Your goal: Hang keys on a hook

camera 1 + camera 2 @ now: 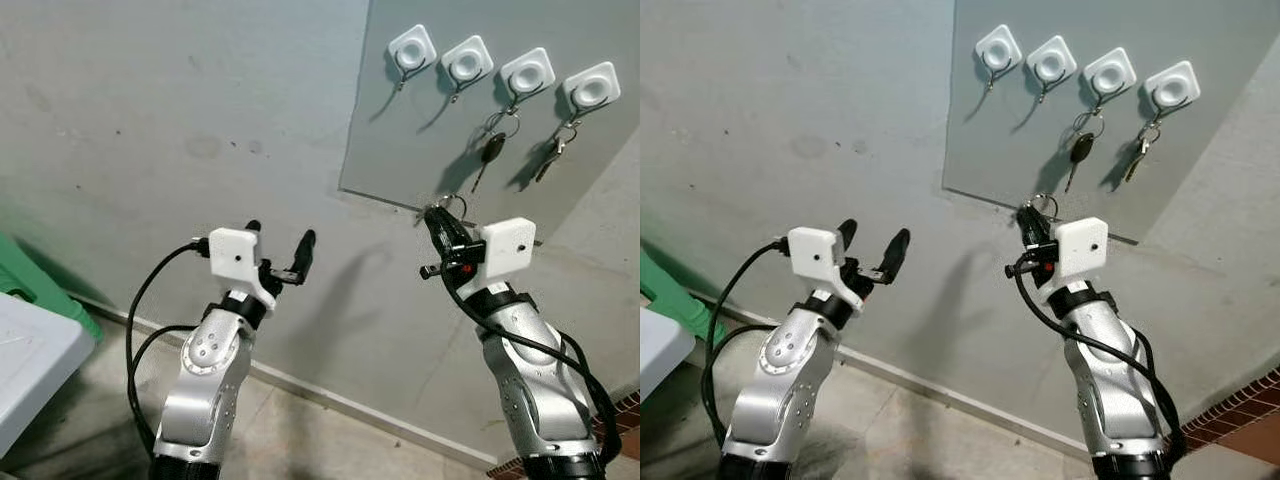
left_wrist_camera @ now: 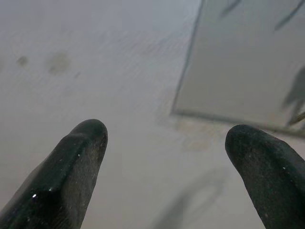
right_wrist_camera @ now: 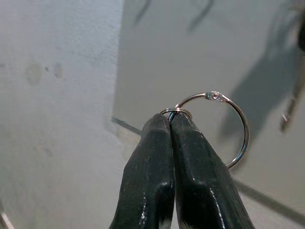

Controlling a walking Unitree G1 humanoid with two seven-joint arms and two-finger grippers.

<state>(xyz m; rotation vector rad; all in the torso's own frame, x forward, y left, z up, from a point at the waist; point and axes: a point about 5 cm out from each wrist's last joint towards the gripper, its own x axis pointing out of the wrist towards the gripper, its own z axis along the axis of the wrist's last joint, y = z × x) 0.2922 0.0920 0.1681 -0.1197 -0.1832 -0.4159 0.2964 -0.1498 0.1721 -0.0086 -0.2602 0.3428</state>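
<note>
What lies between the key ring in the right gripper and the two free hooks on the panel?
Only bare grey panel separates the key ring, pinched by the right gripper, from the free hooks, per the eye views.

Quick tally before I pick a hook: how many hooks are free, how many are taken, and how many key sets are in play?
Free hooks: 2
Taken hooks: 2
Hanging key sets: 2
Key ring in right gripper: 1
Total: 4 hooks, 3 key sets.

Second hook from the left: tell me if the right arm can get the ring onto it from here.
Probably yes. The hook is bare, nothing lies between it and the ring held in the right gripper.
</note>
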